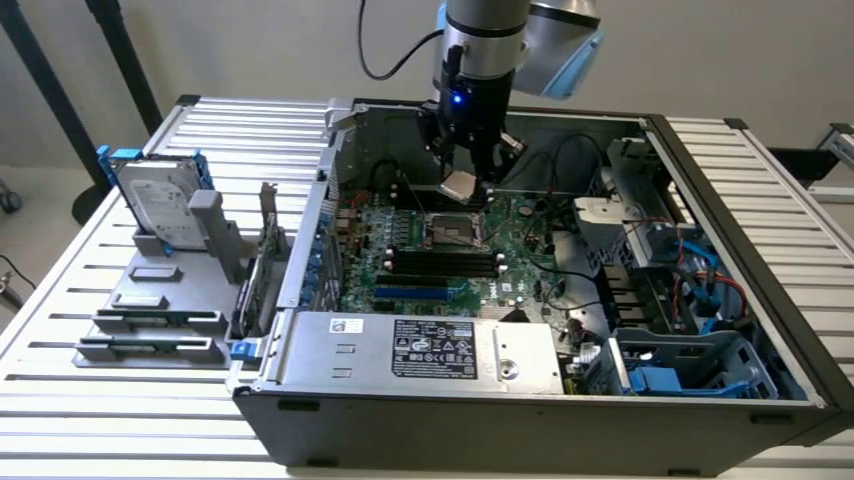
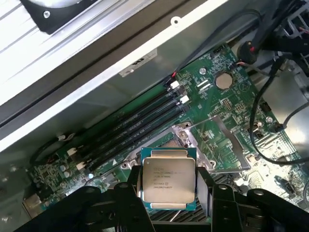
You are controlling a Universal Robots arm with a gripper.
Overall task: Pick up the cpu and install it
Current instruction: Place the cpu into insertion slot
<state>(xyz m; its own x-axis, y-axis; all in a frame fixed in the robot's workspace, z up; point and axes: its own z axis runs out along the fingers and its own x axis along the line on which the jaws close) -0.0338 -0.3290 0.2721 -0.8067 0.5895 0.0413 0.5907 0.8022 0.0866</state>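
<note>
The arm (image 1: 487, 45) comes down nearly plumb from the top of the exterior view, its wrist pointing into the open computer case (image 1: 534, 425), which lies on its side on the slatted desk (image 1: 60, 310). A blue light glows on the wrist, and a black cable (image 1: 387, 55) loops away from it.

The hand (image 1: 461, 178) hangs inside the case over the green motherboard (image 1: 514, 270), towards the far wall. Its two black fingers (image 2: 131, 191) are clamped on opposite edges of the cpu (image 2: 167, 179), whose printed silver top faces the wrist camera. In the exterior view the cpu (image 1: 458, 185) looks tilted rather than level. It is held in the air, clear of the board.

The cpu socket (image 1: 449, 232) lies just below and slightly nearer the viewer than the chip, with a gap between them. In the wrist view the socket (image 2: 190, 142) has its metal frame swung up, beside a row of black memory slots (image 2: 137, 126).

A grey labelled power supply (image 1: 427, 350) fills the near corner of the case. Well apart, at the exterior view's left, a hard drive (image 1: 158, 205) in a blue bracket stands upright on a grey stand.
</note>
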